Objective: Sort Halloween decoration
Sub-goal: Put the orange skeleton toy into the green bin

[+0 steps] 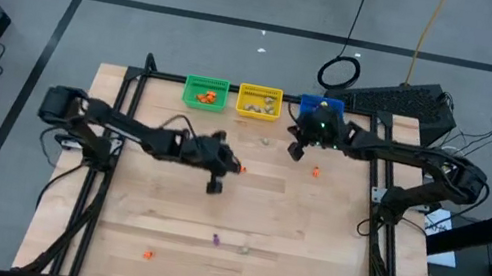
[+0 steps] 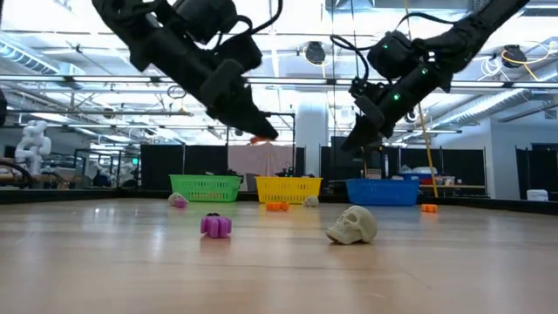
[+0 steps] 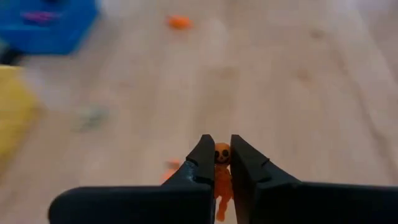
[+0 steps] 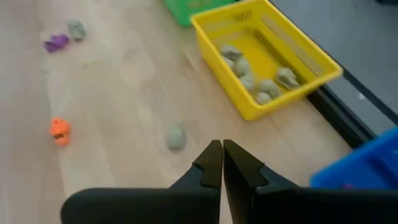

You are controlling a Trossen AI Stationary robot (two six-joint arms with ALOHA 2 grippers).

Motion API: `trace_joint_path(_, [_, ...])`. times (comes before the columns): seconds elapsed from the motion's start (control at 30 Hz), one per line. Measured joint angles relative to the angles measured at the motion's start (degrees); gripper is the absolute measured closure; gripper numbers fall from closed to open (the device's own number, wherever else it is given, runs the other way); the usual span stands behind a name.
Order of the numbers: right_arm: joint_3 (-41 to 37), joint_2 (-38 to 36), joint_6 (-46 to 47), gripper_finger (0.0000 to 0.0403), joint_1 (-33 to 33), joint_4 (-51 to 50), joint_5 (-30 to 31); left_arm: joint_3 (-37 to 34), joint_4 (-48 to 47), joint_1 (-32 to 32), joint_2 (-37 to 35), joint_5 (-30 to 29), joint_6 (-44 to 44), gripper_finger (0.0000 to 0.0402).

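My left gripper (image 1: 239, 167) hangs above the table's middle, shut on a small orange figure (image 3: 221, 154), one of the Halloween decoration trinkets. My right gripper (image 1: 296, 151) is shut on nothing, in the air near the blue basket (image 1: 313, 102). In its wrist view its fingers (image 4: 222, 155) stand over bare wood beside a pale trinket (image 4: 176, 137). Loose trinkets lie on the table: an orange one (image 1: 315, 171), a purple one (image 1: 216, 239), a pale skull (image 2: 352, 225) and another orange one (image 1: 147, 255). My left gripper pinches the orange figure between its two fingers, near their free ends. The figure's head (image 3: 221, 151) shows between the tips and its body (image 3: 221, 193) hangs down behind. The fingers slant down from the table's left side. The figure is lifted clear of the table.
Three baskets stand in a row at the far edge: green (image 1: 205, 91) with orange pieces, yellow (image 4: 273, 62) with several pale pieces, and blue, partly under my right arm. A keyboard (image 1: 405, 100) lies beyond the table's right side.
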Motion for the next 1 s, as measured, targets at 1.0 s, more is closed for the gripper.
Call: trace_joint_path(1.0, [-12.2, 0.0, 4.4, 0.0403, 13.4, 23.6, 6.4, 11.3, -20.1, 42.6, 7.8, 0.6, 4.1, 0.0381])
